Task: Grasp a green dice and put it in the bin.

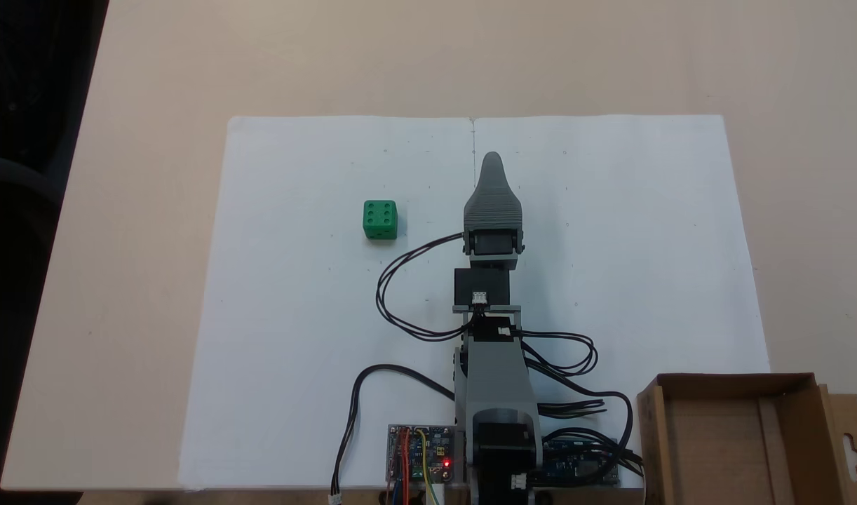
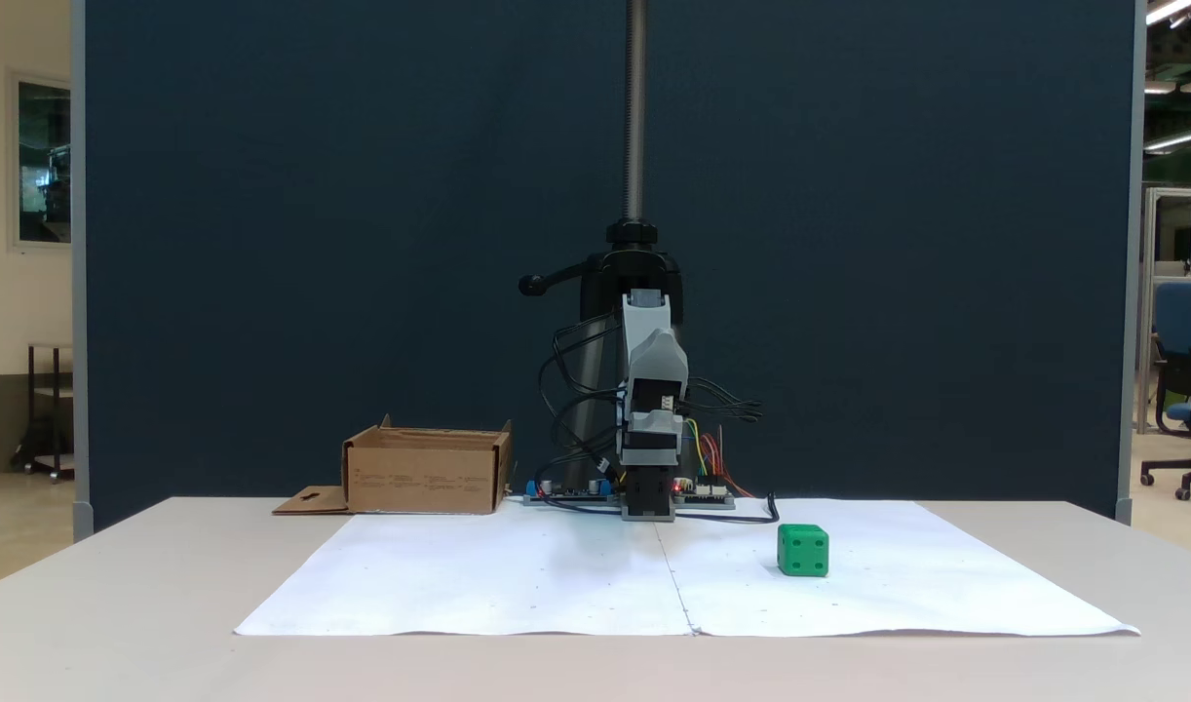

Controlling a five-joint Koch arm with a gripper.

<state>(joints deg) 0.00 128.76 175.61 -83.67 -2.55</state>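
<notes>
Nothing done yet. Dice (image 1: 380, 220) untouched on the white paper (image 1: 316, 351), 6 pips up, well to the left of the arm (image 1: 497, 393) in the top-down fixed view. Gripper (image 1: 492, 163) folded at rest over the paper's middle seam, holding nothing; jaws stacked, so open or closed cannot be told. Bin (image 1: 740, 435) beside the base, seemingly empty, though part lies out of frame. All left: reach, grasp, lift, carry across, drop.
</notes>
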